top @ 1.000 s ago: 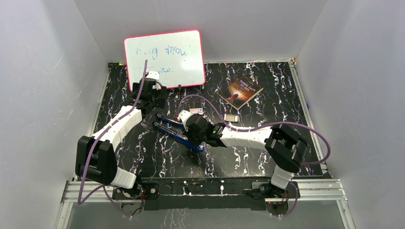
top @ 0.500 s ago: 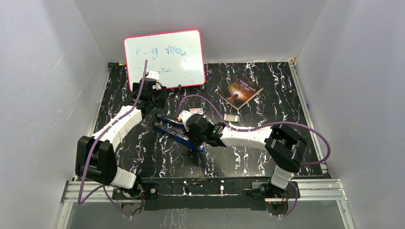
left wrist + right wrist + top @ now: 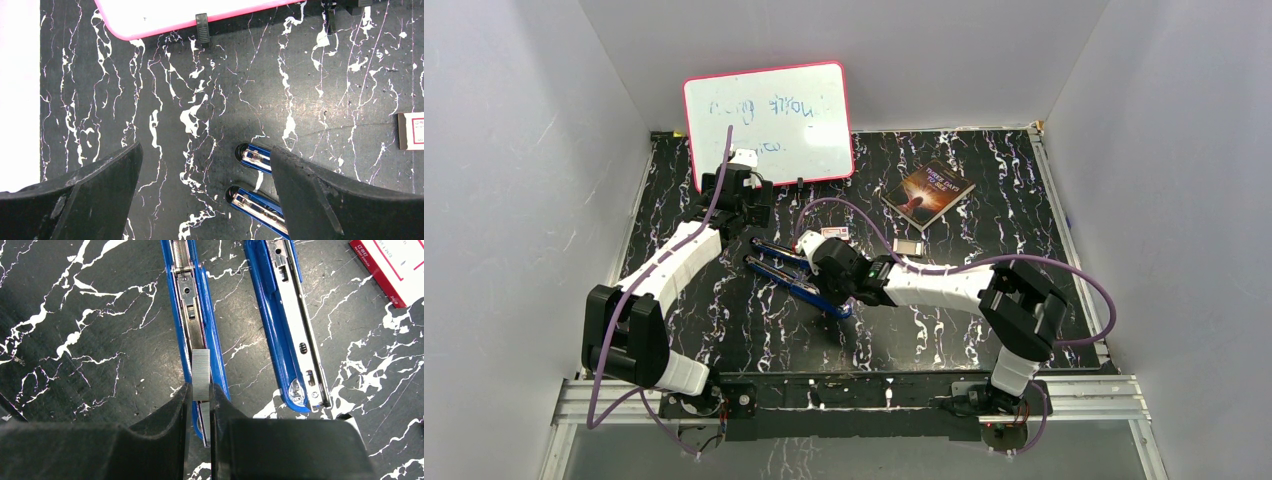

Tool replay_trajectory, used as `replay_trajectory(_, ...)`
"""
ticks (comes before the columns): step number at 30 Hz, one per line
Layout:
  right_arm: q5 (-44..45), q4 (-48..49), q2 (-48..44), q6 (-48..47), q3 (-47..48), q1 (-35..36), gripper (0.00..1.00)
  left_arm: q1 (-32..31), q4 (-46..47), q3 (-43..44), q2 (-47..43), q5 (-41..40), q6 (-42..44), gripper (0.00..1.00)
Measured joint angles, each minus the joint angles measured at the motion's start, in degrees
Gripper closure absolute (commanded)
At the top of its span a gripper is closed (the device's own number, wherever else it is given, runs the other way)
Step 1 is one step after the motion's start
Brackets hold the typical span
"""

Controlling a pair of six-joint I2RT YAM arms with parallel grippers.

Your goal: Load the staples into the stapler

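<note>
Here, the right tool pinches the staples, a short grey strip, right over the channel of the opened blue stapler, while a second one lies at three o'clock. The left tool hangs wide apart, holding nothing, above the worktop, the staplers' ends at its five o'clock.

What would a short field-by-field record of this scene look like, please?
Stapler: blue, opened flat, a second one beside it
Staples: one strip, lined up over the stapler's channel
Right gripper: shut on the staples
Left gripper: open, empty, near the stapler's end
Staple box: beside the stapler
Whiteboard: propped up at the back
</note>
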Motion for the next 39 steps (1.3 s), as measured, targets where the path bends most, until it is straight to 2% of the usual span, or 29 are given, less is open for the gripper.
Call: replay_trajectory(39,-1.3,-1.9,3.5,-2.1,3.3,-0.3,1.0,-0.3,0.0,-0.1,0.0,0.0,0.4,0.02)
